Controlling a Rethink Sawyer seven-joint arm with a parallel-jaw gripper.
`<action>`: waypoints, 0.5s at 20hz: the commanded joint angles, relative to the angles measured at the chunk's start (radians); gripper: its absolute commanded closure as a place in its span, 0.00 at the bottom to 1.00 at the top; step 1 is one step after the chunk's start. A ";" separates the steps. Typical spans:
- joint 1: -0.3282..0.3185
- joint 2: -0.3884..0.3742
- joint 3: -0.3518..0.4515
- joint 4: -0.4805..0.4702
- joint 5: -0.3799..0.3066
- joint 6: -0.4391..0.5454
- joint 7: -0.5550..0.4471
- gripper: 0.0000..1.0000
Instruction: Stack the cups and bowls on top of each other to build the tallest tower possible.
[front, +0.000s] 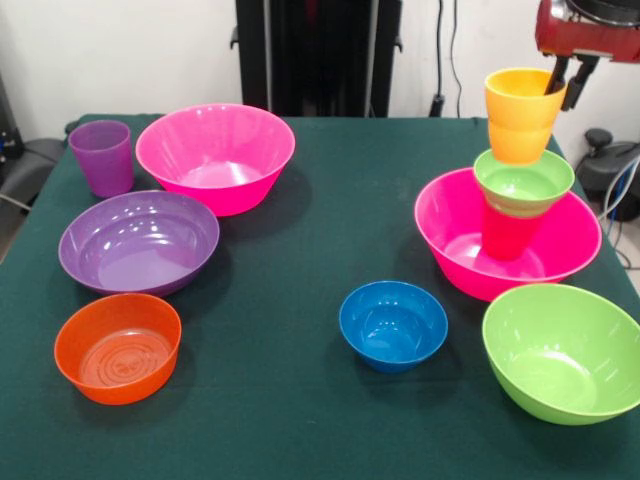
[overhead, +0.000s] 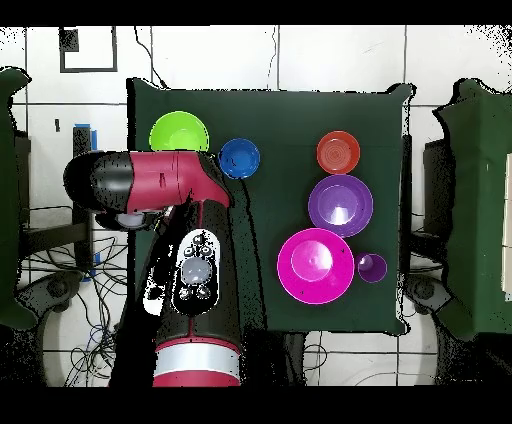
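In the front view my gripper (front: 562, 98) comes down at the top right, its fingers astride the right rim of the yellow-orange cup (front: 518, 112), shut on it. That cup is held upright just above the small green bowl (front: 523, 183). The green bowl rests on the red cup (front: 508, 238), which stands in a large hot pink bowl (front: 565, 250). The other bowls and the purple cup (front: 101, 156) stand loose on the table. In the overhead view my arm (overhead: 165, 180) hides this stack and the gripper.
Loose on the green table (front: 300, 250): second hot pink bowl (front: 215, 155) (overhead: 315, 264), wide purple bowl (front: 138, 241) (overhead: 340, 205), orange bowl (front: 117, 346) (overhead: 338, 152), small blue bowl (front: 393, 324) (overhead: 239, 158), lime green bowl (front: 562, 351) (overhead: 179, 132). The purple cup also shows overhead (overhead: 372, 267).
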 joint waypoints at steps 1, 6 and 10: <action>0.019 0.064 0.056 -0.055 0.032 -0.024 0.193 1.00; 0.025 0.056 0.047 -0.050 0.034 -0.014 0.191 1.00; 0.033 0.063 0.044 -0.016 0.034 -0.077 0.190 1.00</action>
